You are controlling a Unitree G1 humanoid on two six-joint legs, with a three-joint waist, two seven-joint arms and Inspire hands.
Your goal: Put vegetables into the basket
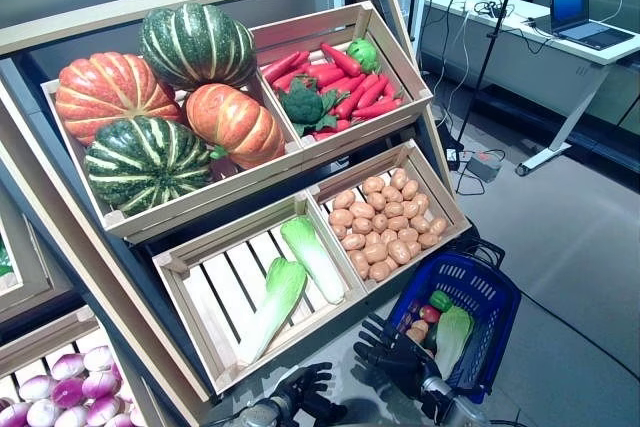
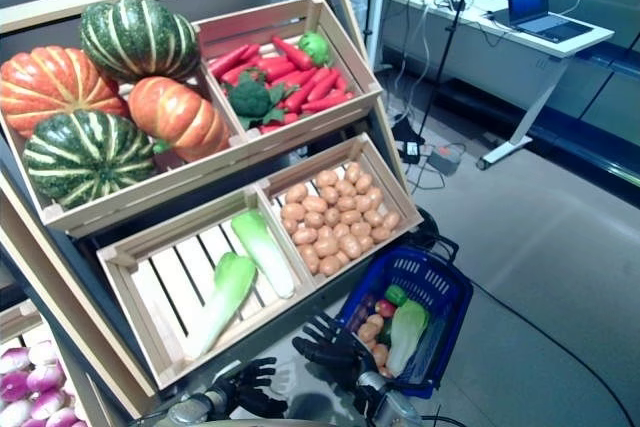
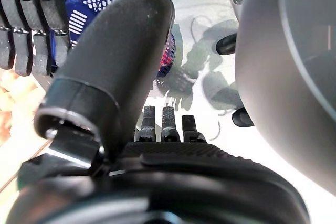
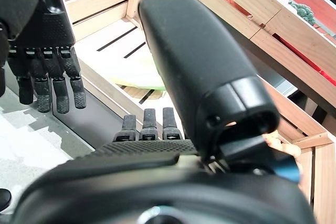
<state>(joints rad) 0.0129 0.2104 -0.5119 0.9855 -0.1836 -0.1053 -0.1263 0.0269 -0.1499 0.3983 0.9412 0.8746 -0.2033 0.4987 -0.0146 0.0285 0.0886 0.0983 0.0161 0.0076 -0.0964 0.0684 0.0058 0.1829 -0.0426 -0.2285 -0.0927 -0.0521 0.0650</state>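
Observation:
A blue basket [image 1: 478,282] stands on the floor at the lower right of the wooden shelf. It holds a napa cabbage [image 1: 452,335], a green pepper [image 1: 440,299] and a few potatoes. My right hand [image 1: 398,357] hovers open and empty just left of the basket's near rim. My left hand [image 1: 305,392] is lower and further left, in front of the crate's edge, open with nothing in it. Two napa cabbages [image 1: 312,257] lie in the lower left crate [image 1: 190,257]. Potatoes [image 1: 385,227] fill the lower right crate.
The upper crates hold striped pumpkins [image 1: 150,107], red chillies [image 1: 345,82], broccoli [image 1: 305,105] and a green pepper [image 1: 363,53]. Purple-white onions [image 1: 60,392] sit at the lower left. A white desk with a laptop [image 1: 580,12] stands at the far right, with grey floor between.

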